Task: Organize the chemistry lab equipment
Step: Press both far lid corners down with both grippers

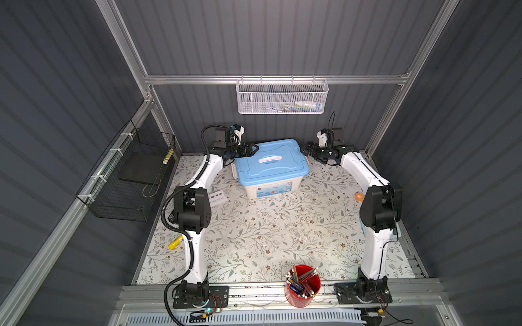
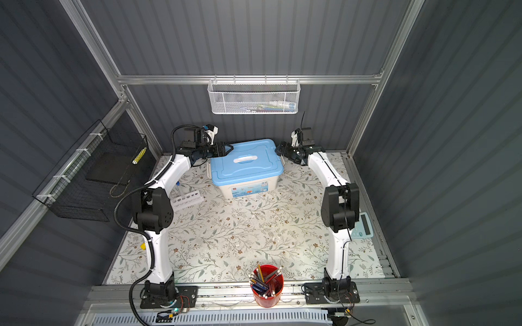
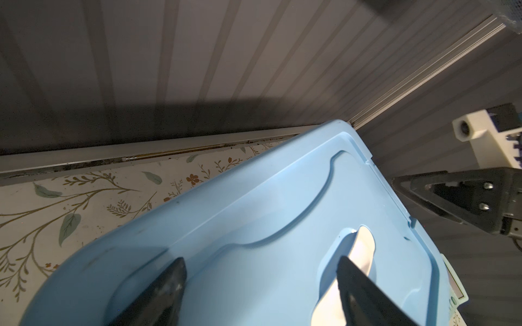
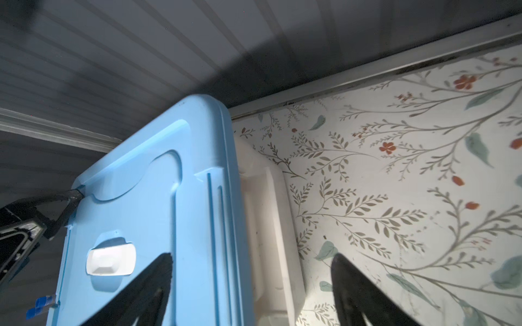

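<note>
A white storage box with a pale blue lid [image 1: 271, 162] [image 2: 245, 163] stands shut at the back of the mat. My left gripper [image 1: 255, 148] [image 3: 261, 271] is open over the lid's left back corner, holding nothing. My right gripper [image 1: 303, 148] [image 4: 251, 268] is open too, one finger over the lid's right edge and one over the mat, with the white side latch [image 4: 268, 225] between them, untouched. A white tube rack [image 2: 187, 199] holds a blue-capped tube [image 2: 178, 186] left of the box. Faint clear glass glints [image 1: 278, 218] lie mid-mat, too faint to name.
A red cup of pencils [image 1: 302, 285] stands at the front edge. A pale blue calculator [image 2: 363, 225] lies at the right. A white mesh basket [image 1: 281, 96] hangs on the back wall, a black wire basket [image 1: 127, 175] on the left wall. A yellow item [image 1: 175, 242] and an orange ball [image 1: 359, 196] lie on the mat.
</note>
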Robot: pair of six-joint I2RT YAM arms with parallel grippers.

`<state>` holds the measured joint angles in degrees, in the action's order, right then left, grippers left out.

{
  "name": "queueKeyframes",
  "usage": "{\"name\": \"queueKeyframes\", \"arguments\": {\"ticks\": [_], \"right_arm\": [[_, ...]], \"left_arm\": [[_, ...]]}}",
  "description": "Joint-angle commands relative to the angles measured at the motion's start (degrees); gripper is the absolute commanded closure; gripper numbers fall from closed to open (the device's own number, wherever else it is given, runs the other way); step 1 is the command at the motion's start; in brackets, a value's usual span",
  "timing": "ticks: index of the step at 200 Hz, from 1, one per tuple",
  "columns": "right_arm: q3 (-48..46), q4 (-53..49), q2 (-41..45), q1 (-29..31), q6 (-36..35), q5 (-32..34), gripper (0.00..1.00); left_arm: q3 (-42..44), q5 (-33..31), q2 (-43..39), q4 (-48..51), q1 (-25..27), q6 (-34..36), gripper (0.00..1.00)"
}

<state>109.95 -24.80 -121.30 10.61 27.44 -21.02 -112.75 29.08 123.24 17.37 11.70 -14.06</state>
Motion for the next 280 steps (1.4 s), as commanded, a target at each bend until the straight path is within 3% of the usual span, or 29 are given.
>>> {"name": "queueKeyframes", "arguments": {"ticks": [1, 49, 134, 171, 280], "right_arm": [[2.5, -0.6, -2.0, 0.5, -1.1, -5.5, 0.11], [2.9, -0.4, -4.2, 0.6, -1.0, -6.3, 0.12], [-3.2, 2.2, -0.7, 0.8, 1.5, -5.8, 0.35], [-1.5, -3.8, 0.4, 3.3, -3.3, 4.1, 0.40], [12.9, -19.2, -4.8, 9.5, -9.9, 20.0, 0.57]], "left_arm": [[1.1, 1.4, -0.9, 4.7, 1.2, 1.1, 0.17], [0.9, 1.6, -0.9, 4.7, 1.2, 1.4, 0.17], [1.6, 2.1, -1.2, 3.8, 1.2, 1.5, 0.17], [2.3, 2.5, -1.4, 3.2, 1.2, 1.6, 0.17], [3.4, 3.6, -1.5, 1.9, 1.2, 1.6, 0.17]]}}
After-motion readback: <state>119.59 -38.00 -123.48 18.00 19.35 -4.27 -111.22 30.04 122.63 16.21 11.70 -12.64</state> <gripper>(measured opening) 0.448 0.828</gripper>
